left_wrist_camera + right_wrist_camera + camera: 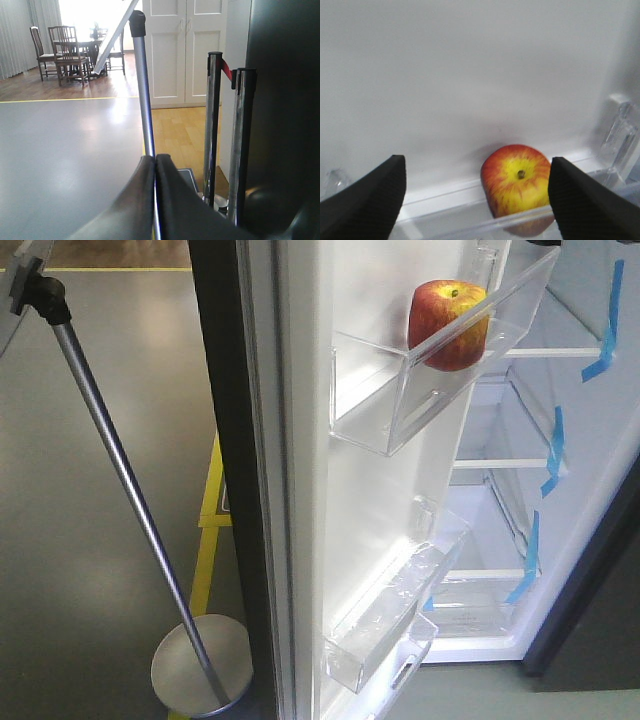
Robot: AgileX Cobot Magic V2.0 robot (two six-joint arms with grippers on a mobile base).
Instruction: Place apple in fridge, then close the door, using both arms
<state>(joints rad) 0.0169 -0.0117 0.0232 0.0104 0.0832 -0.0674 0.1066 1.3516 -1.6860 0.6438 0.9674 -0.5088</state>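
The red and yellow apple (448,324) sits in the upper clear bin (400,410) on the white inner liner of the open fridge door (300,490). In the right wrist view the apple (517,182) lies behind the bin's clear front lip, stem up. My right gripper (476,192) is open and empty, its jaws wide apart above the bin, the apple near the right finger (580,200). My left gripper (155,162) is shut and empty, beside the door's dark outer face (285,100). The fridge interior (520,500) shows white shelves with blue tape. Only a tip of my right gripper shows in the front view.
A chrome stanchion pole (130,500) on a round base (200,665) leans left of the door. More posts (214,125) stand close to the door's outer side. A lower door bin (385,625) juts out. Yellow floor tape (208,530) runs behind.
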